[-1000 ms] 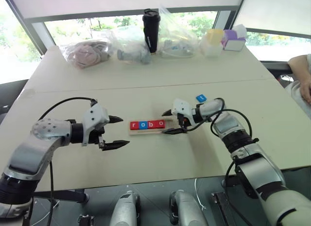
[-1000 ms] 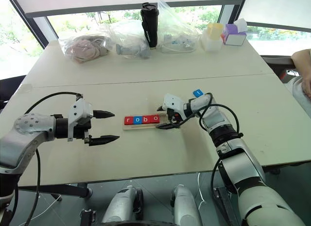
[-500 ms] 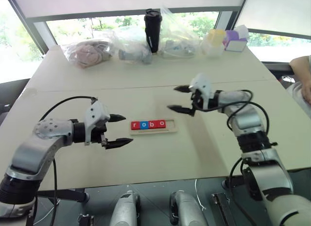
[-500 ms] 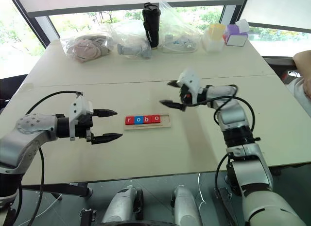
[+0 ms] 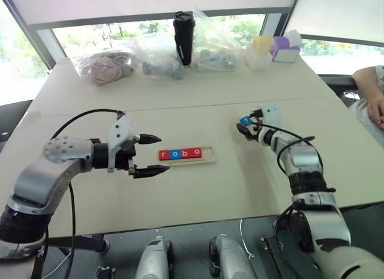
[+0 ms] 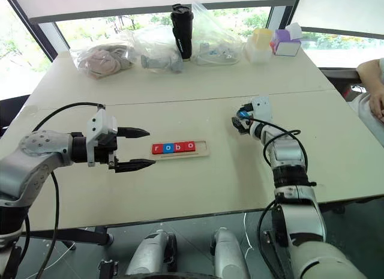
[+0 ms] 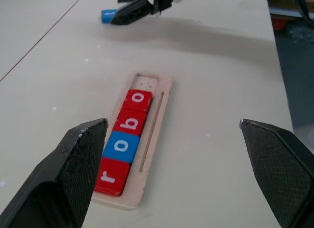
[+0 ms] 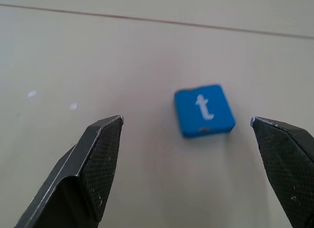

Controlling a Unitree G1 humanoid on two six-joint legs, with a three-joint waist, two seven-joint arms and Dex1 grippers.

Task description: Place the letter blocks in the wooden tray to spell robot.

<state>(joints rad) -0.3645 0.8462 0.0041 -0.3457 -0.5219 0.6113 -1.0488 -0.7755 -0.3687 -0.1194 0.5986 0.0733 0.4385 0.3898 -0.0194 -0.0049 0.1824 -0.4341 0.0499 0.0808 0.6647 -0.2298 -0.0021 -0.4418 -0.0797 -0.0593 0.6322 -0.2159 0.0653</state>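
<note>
Daylight pours in through the wide windows (image 5: 120, 33) behind, green foliage showing outside, a white blind (image 5: 150, 3) drawn across the top. The pale beige bench (image 5: 198, 189) stretches broad, a thin seam (image 5: 180, 106) running across it. Along its far edge sit clear plastic bags (image 5: 105, 66) of soft stuff, a tall black tumbler (image 5: 182, 30), a yellow box (image 5: 264, 44) and a purple-and-white box (image 5: 282, 51). At the right edge, a person's arm (image 5: 372, 90) rests near the bench. Below the near edge, dark floor (image 5: 192, 237).
</note>
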